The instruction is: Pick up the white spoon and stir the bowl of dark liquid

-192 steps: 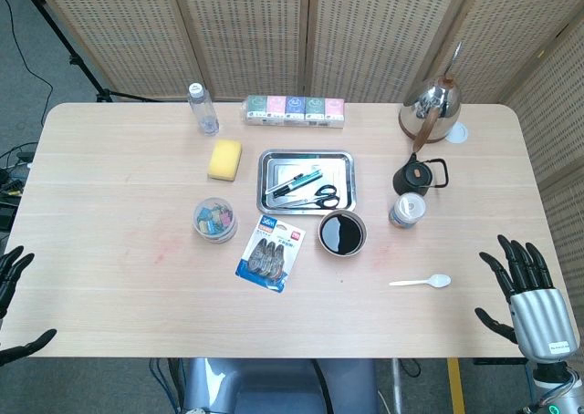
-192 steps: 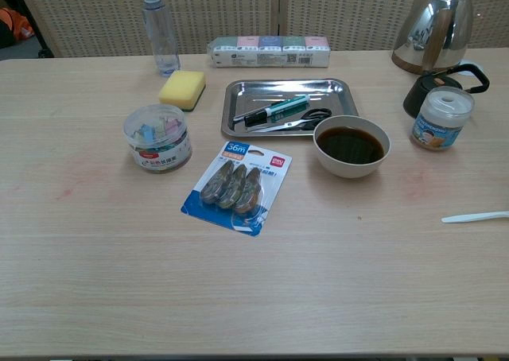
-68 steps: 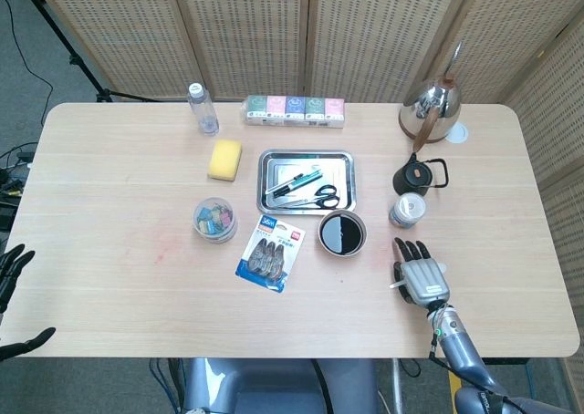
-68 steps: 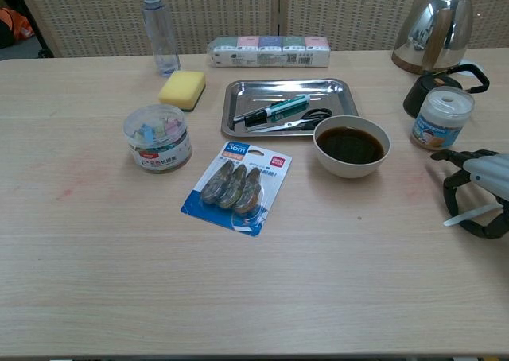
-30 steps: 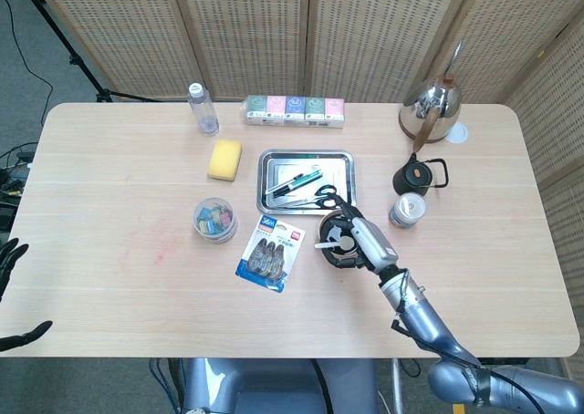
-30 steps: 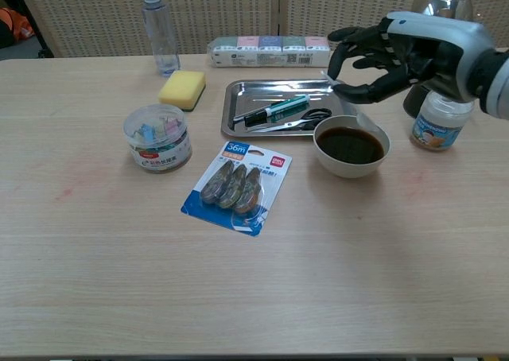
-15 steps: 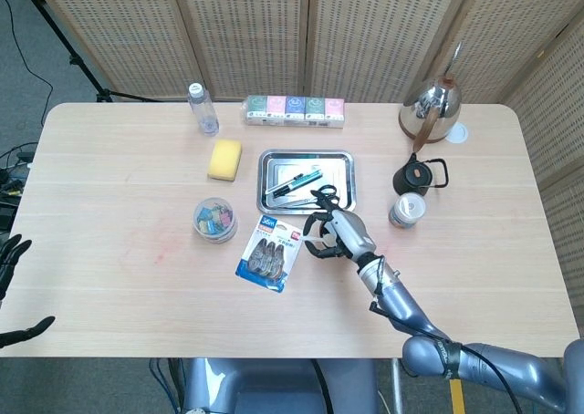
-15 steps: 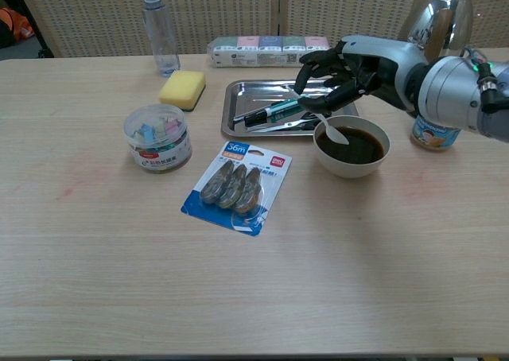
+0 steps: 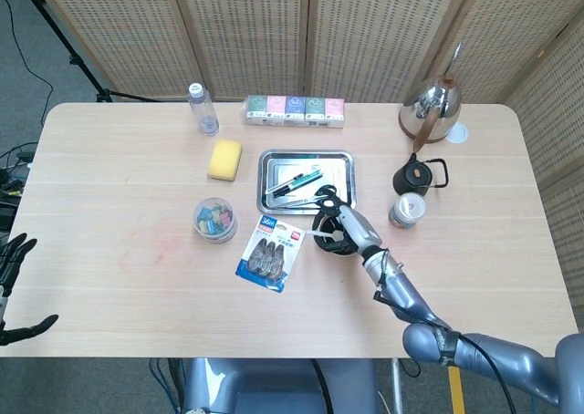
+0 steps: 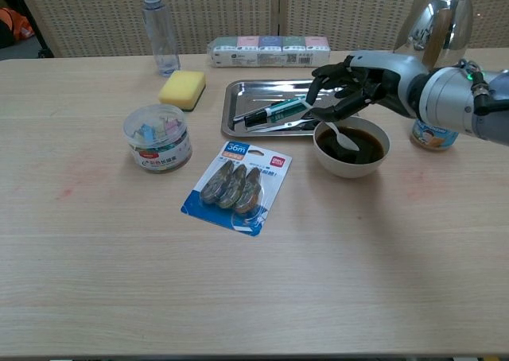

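My right hand (image 10: 358,87) (image 9: 341,224) hovers over the white bowl (image 10: 351,165) of dark liquid and grips the white spoon (image 10: 338,135) by its handle. The spoon's scoop dips into the dark liquid (image 10: 362,145) near the bowl's middle. In the head view the hand covers most of the bowl (image 9: 339,249), and the spoon's handle (image 9: 316,233) sticks out to the left. My left hand (image 9: 11,286) hangs open off the table's front left edge, seen only in the head view.
A steel tray (image 10: 242,98) with pens and scissors lies just behind the bowl. A blue tape pack (image 10: 238,187) lies to its left, a clip jar (image 10: 157,137) further left. A small jar (image 10: 437,119), black pot (image 9: 420,174) and kettle (image 10: 436,27) stand to the right.
My right hand picked the spoon up from the right of the table, carried it to the bowl, and over the last half second shifted right, lowering the scoop into the liquid.
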{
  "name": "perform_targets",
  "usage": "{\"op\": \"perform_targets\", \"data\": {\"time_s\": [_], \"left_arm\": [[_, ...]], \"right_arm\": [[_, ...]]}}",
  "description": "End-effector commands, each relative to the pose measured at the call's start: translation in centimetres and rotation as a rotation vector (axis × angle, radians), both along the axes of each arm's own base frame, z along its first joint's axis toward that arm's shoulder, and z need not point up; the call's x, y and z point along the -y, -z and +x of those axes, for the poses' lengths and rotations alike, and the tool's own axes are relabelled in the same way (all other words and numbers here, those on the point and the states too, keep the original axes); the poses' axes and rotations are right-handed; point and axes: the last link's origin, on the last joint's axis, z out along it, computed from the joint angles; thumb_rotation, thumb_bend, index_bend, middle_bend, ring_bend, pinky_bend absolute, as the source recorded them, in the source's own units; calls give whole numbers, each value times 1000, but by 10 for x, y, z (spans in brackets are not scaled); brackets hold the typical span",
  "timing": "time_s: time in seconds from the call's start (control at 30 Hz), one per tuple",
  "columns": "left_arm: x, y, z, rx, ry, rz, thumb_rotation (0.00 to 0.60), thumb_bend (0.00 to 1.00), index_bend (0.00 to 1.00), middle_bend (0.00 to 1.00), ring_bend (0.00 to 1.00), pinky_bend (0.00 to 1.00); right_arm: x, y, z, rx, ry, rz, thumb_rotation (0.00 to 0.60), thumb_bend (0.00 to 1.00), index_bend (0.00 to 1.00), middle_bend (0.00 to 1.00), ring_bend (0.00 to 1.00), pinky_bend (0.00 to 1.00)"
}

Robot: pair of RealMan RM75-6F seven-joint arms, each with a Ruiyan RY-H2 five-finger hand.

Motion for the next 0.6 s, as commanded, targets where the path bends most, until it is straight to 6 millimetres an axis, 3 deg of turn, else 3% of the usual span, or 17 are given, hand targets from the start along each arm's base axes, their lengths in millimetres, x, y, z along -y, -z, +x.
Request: {"op": "perform_targets", "data": {"time_s": [0.03,0.37,0.6], "left_arm": [[-1,1,0,-1,-2,0,600,72,0,0,0,0],[-1,3,1,-4,2,-9,600,71,0,0,0,0],[0,4,3,-3,12,-15,600,71,0,0,0,0]], "right_arm": [[2,-2,-7,-17,3,5,600,440,609,0,0,0],[-8,-12,-30,-32,14,25,600,440,612,0,0,0],[-18,-5,-34,-17,10,44,600,440,613,0,0,0]]}}
